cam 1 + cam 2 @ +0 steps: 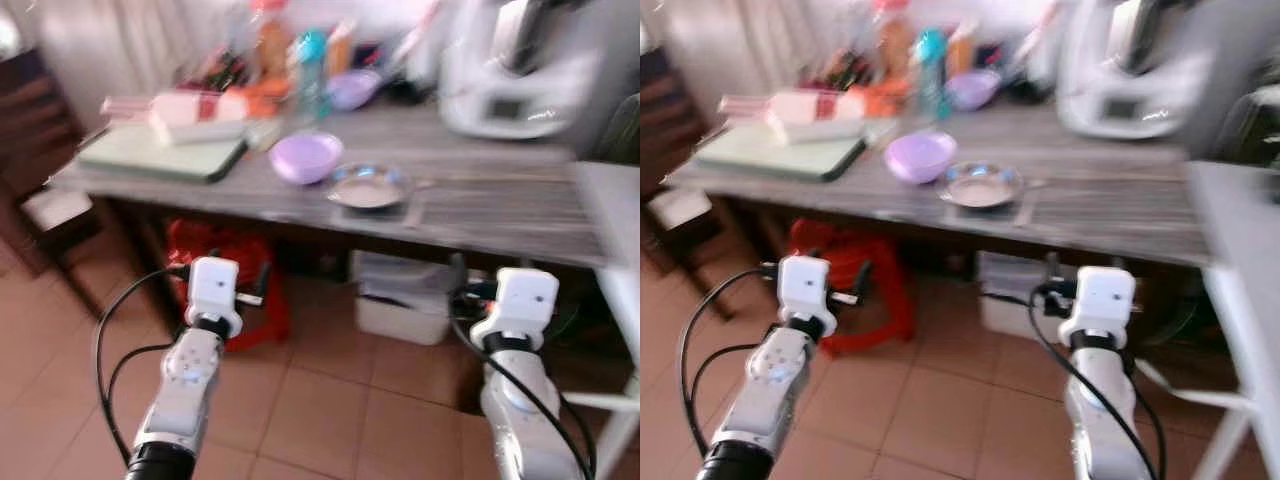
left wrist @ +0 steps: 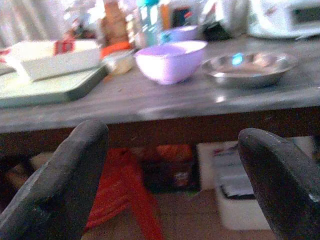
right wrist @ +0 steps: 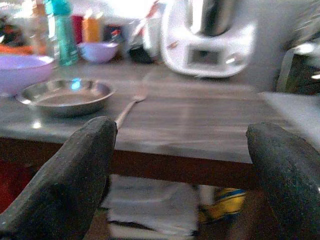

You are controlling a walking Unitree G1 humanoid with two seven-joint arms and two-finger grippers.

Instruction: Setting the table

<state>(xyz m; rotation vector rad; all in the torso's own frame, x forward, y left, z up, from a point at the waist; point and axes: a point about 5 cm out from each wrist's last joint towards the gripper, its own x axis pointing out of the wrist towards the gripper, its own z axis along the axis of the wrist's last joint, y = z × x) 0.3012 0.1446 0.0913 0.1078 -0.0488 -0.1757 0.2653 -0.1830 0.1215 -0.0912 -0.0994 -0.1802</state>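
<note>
The left gripper (image 2: pixel 170 180) is held wide and empty just in front of the table's (image 1: pixel 480 215) front edge; the purple bowl (image 1: pixel 305 157) and steel plate (image 1: pixel 368 186) are set near that edge, a fork (image 3: pixel 131 104) just beside the plate; the right gripper (image 3: pixel 182 175) is likewise spread, holding nothing. With the views blurred by motion, the edge could be struck, or the plate knocked off.

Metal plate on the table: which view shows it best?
Right wrist view: the metal plate sits close and fairly sharp, with a fork beside it. Left wrist view catches it blurrier at the side; the eye views show it small and smeared.
</note>
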